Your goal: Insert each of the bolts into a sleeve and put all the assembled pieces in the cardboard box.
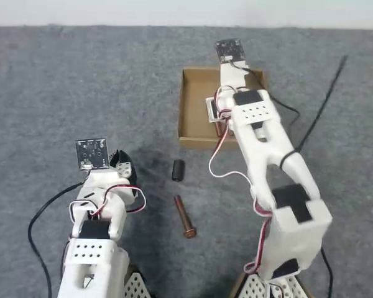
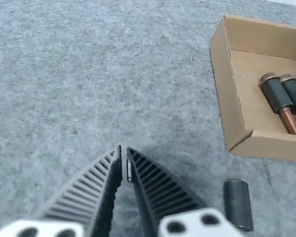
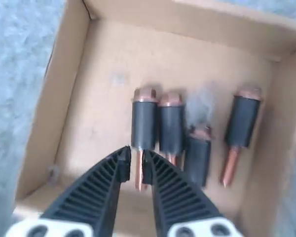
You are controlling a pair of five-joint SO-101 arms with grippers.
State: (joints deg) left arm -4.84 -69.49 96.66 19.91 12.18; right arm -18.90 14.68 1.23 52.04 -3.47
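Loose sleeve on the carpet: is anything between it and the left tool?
Nothing visible. The sleeve lies on bare carpet beside the left tool; the loose bolt lies clear of that gap.

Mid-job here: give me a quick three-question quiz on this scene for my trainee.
1. True or false: the left tool is shut and empty.
2. How many assembled pieces lie in the cardboard box?
3. Which lies nearer the box on the carpet: A, the loose sleeve, or B, the loose bolt?
Key: 1 true; 2 four; 3 A.
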